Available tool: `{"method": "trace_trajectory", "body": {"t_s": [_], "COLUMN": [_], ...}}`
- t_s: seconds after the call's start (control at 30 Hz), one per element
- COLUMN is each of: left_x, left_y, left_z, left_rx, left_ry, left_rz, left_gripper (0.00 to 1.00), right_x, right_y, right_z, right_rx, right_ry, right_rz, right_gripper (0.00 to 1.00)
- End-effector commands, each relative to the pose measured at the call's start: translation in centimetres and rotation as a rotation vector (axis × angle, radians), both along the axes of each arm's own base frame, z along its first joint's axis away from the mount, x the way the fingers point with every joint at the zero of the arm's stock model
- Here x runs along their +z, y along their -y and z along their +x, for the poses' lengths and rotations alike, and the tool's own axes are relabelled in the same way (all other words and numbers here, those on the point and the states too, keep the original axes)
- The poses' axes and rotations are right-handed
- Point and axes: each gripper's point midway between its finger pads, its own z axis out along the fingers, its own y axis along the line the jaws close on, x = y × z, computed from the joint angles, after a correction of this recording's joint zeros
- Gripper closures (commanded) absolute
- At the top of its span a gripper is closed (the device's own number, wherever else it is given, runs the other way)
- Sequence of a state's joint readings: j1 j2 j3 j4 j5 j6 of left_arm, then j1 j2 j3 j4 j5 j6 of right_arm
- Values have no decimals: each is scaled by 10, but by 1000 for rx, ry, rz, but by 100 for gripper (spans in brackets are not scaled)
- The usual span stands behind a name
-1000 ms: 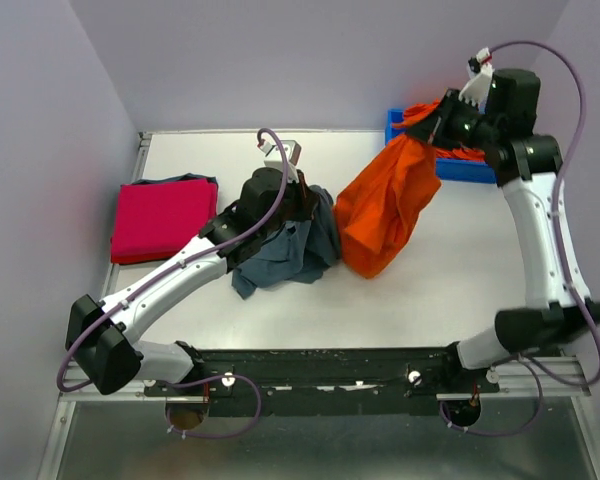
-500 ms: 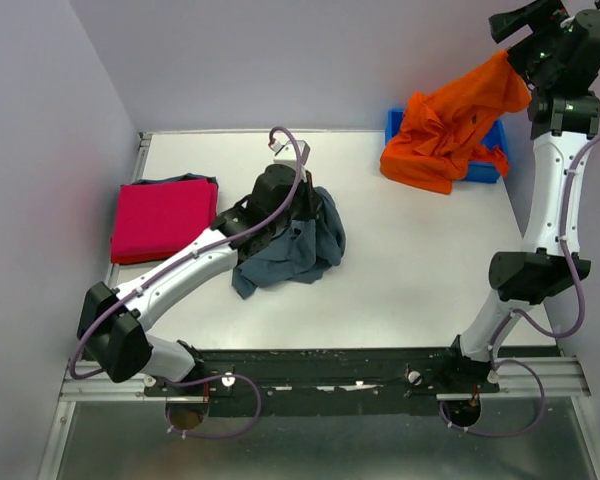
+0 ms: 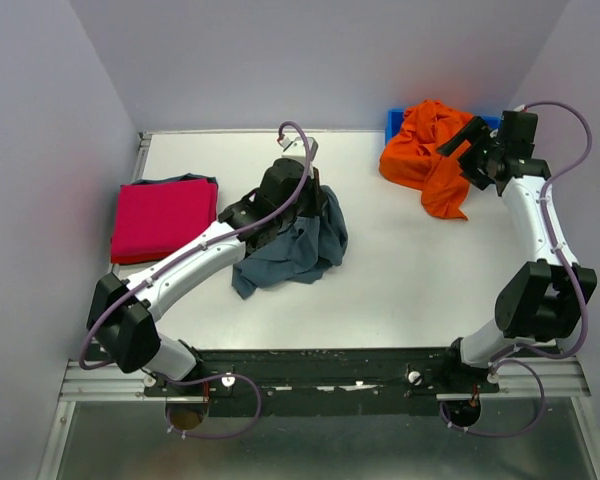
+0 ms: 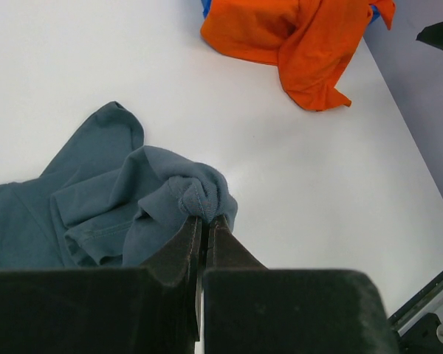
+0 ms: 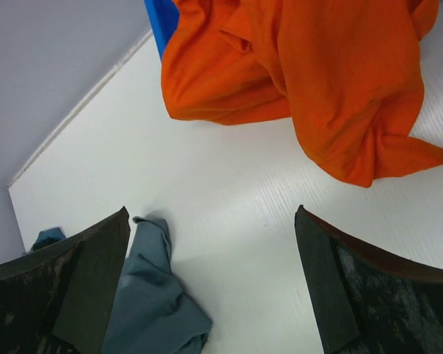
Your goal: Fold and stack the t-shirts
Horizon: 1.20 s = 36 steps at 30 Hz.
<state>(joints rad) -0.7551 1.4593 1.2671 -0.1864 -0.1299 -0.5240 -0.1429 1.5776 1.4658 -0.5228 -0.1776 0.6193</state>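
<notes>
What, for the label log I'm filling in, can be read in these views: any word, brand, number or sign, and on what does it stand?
None: no readable text shows in any view.
The grey-blue t-shirt, orange t-shirt and magenta-red t-shirt: plain, no print or tag visible.
The blue bin and table: no marking visible.

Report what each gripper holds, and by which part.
Left gripper pinches the grey-blue t-shirt at a bunched, hemmed edge. Right gripper is open, holding nothing.
</notes>
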Motion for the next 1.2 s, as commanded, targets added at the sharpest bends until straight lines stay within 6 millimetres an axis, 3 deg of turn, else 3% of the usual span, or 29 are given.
{"method": "trace_trajectory", "body": {"t_s": [0.0,0.17,0.33,0.5,0.57,0.63,0.7,0.73,0.77,0.8,0.83,0.87,0.9,0.93,1.0,1.07,1.17], "left_x": [1,-6,-9,7,23,57,119,167,205,214,265,295,317,325,334,315,250], "left_y": [6,10,27,66,88,104,116,116,111,108,89,66,43,21,-32,-79,-119], "left_z": [-5,-7,-8,-20,-25,-25,-25,-27,-28,-24,-28,-29,-32,-25,-18,0,25], "left_rx": [-33,-49,-99,-198,-255,-282,-294,-294,-282,-261,-213,-154,-105,-56,36,153,294], "left_ry": [-10,-29,-33,2,26,77,161,225,274,289,378,429,461,469,460,421,312], "left_rz": [-9,-9,14,33,45,57,21,-29,-63,-55,-127,-169,-210,-238,-321,-332,-237], "left_gripper": [100,100,100,100,100,100,100,100,100,100,100,100,100,100,100,100,100], "right_x": [22,-25,-51,-70,-67,-63,-56,-52,-50,-48,-44,-42,-40,-38,-34,-33,-34], "right_y": [5,23,-13,-31,-29,-25,-21,-19,-18,-19,-18,-20,-22,-25,-30,-32,-35], "right_z": [0,-17,-37,-68,-74,-78,-82,-84,-85,-85,-85,-85,-85,-85,-86,-87,-89], "right_rx": [16,-117,12,69,62,45,17,5,1,2,3,11,24,42,76,89,103], "right_ry": [45,-95,-33,-4,13,28,44,49,54,64,74,77,81,83,94,97,97], "right_rz": [-63,-79,0,37,19,-2,-14,-20,-25,-24,-26,-24,-20,-16,-11,-8,-2], "right_gripper": [0,0,0,0,0,0,0,0,0,0,0,0,0,0,0,0,0]}}
